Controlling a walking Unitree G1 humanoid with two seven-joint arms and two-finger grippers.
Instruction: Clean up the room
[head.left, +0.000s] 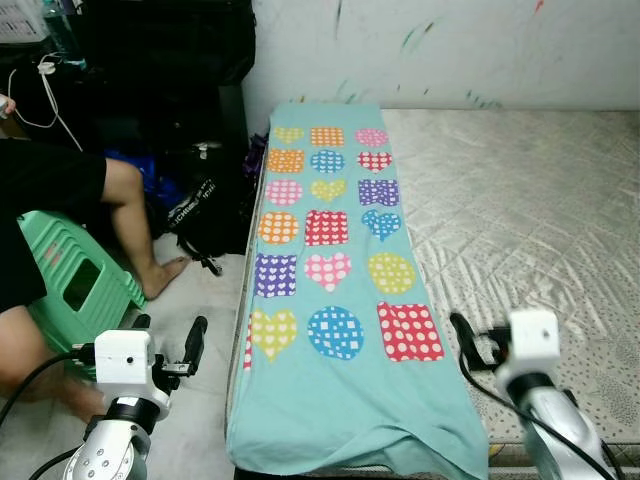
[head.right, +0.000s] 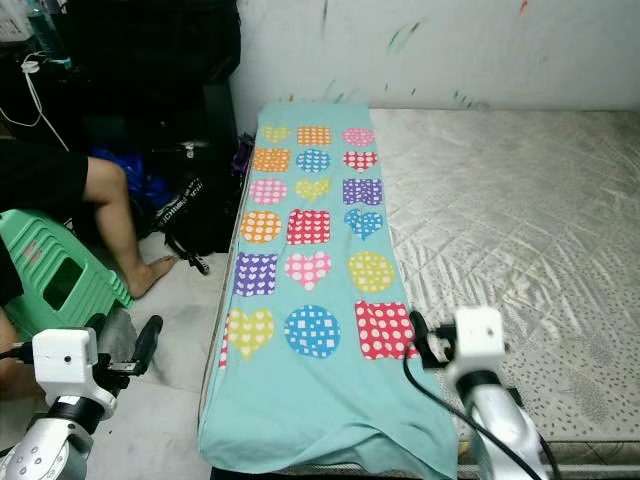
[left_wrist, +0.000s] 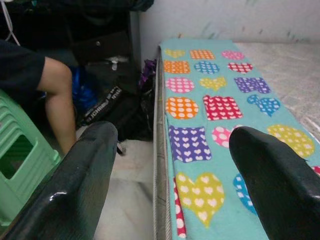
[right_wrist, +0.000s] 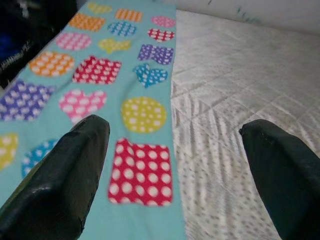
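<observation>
A turquoise blanket (head.left: 335, 260) patterned with dotted hearts and squares is seen folded into a long strip along the left edge of the mattress (head.left: 520, 230), apparently for tidying. The left hand (head.left: 170, 345) is held wide open and empty beside the mattress, the right hand (right_wrist: 175, 175) likewise above the blanket's near edge. A seated person's leg (head.left: 135, 225) is seen left of the mattress.

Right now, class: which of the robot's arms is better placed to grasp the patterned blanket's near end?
Right. The right gripper hangs open over the blanket edge; the left gripper is open above the floor beside the mattress.
</observation>
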